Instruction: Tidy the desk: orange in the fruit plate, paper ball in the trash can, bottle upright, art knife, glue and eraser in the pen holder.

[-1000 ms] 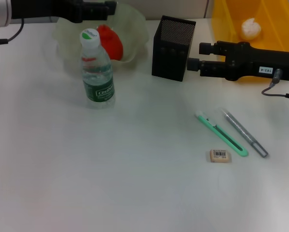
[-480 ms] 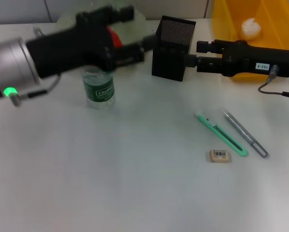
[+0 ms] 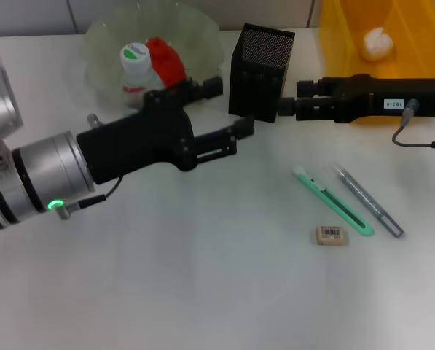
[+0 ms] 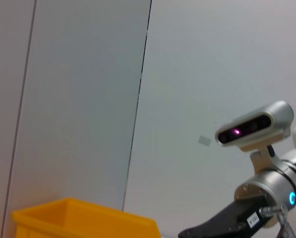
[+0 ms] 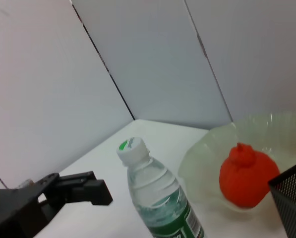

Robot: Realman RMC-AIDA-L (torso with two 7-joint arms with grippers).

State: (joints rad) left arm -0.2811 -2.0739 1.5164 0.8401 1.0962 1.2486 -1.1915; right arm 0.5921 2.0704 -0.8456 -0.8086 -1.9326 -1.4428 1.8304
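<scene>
The bottle (image 3: pixel 136 67) (image 5: pixel 157 196) stands upright by the fruit plate (image 3: pixel 108 36), its lower half hidden behind my left arm. The orange (image 3: pixel 166 62) (image 5: pixel 247 173) lies in that plate. My left gripper (image 3: pixel 230 108) is open and empty, just left of the black mesh pen holder (image 3: pixel 261 73). My right gripper (image 3: pixel 294 98) hovers open at the holder's right side. On the table lie the green art knife (image 3: pixel 334 200), the grey glue stick (image 3: pixel 366 200) and the eraser (image 3: pixel 331 235). The paper ball (image 3: pixel 376 44) sits in the yellow trash can (image 3: pixel 421 29).
The yellow trash can (image 4: pixel 83 218) stands at the back right behind my right arm (image 4: pixel 237 223). A grey cable (image 3: pixel 421 138) loops off the right wrist. Bare white table (image 3: pixel 202 277) stretches toward the front.
My left arm has swung from the back left forward and to the right, now crossing in front of the bottle with its fingers near the pen holder. The right gripper has barely shifted.
</scene>
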